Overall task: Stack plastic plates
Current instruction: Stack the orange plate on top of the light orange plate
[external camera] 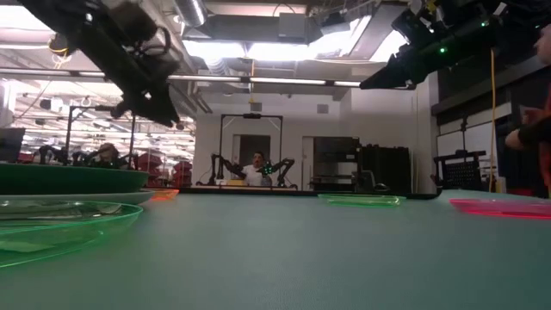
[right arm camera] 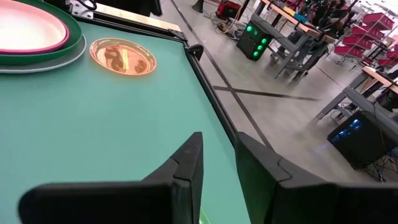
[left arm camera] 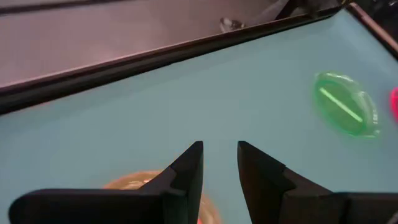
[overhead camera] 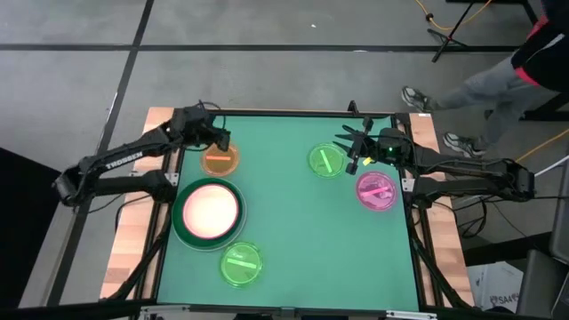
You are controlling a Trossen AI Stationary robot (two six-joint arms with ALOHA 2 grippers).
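Note:
The large plates sit nested in one stack at the table's left: a dark green rim around a pale pink-white centre. A small orange plate lies beyond it. One lime-green plate lies near the front edge and another right of centre, with a small pink plate beside it. My left gripper hovers open over the orange plate's far edge. My right gripper hovers open over the right-hand lime-green plate's edge.
A dark raised rim borders the green mat. In the low view both arms hang well above the table top. Bare mat lies in the middle and at the near right. A person stands beyond the far right corner.

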